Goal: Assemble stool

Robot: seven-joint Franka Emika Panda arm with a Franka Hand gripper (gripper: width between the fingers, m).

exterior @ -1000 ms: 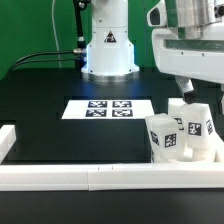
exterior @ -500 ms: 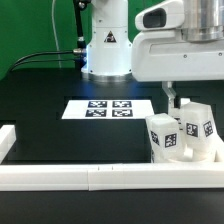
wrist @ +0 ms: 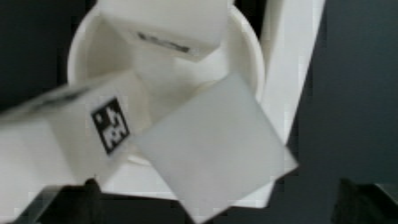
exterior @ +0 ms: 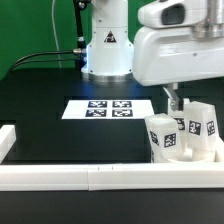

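Arm reaches down — claw (exterior: pixel 171 98) low, fingers barely visible

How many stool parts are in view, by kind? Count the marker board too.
Stool legs: 3, front, right, and one mostly hidden between them
Seat: 1, under the legs
Marker board: 1
Total: 5
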